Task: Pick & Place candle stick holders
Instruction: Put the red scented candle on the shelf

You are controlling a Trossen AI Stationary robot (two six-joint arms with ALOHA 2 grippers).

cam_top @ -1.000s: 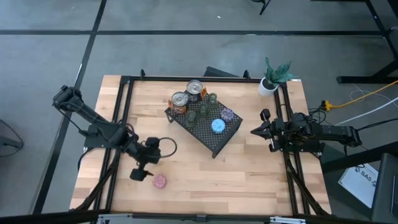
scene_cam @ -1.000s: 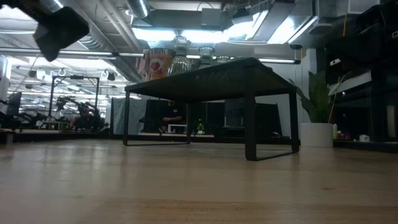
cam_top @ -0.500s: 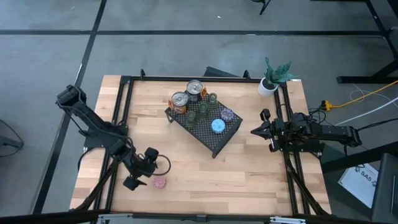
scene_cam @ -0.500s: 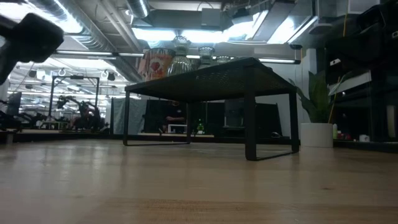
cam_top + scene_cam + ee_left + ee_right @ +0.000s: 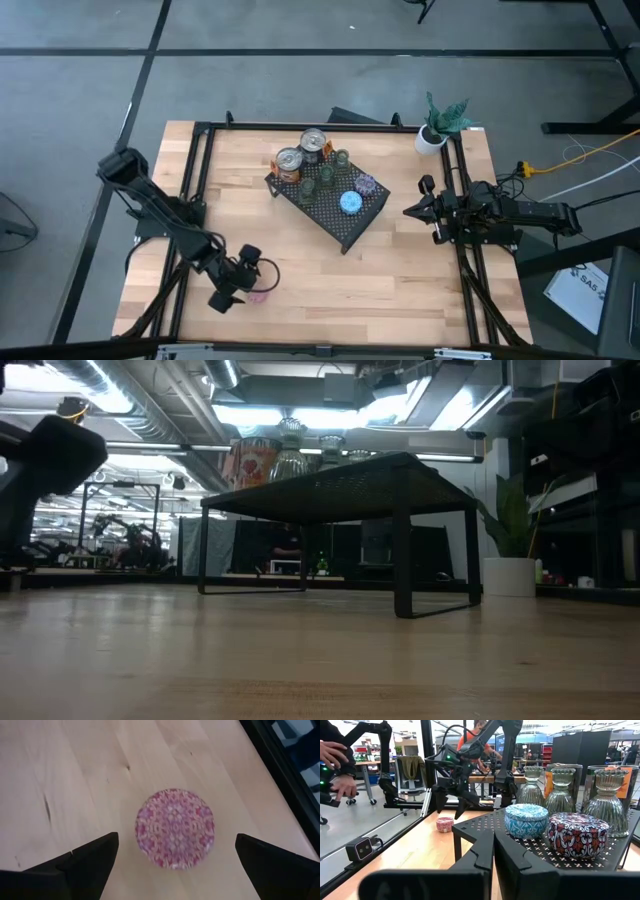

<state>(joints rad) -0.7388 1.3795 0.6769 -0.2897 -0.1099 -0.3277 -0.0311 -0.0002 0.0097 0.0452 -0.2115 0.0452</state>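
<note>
Left gripper point(image 5: 175, 855), fingers spread wide, hovers over the pink candle stick holder point(image 5: 175, 829) on the table's point(image 5: 400, 270) near left, apparently lining up a grasp.

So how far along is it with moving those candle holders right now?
The blue holder and the purple holder already sit on the black rack, beside some green glass holders. The pink holder is in hand next: it is on the table, and the left gripper hangs open right over it, not yet closed. Grasping and placing it is left. The right gripper waits at the table's right edge.
</note>
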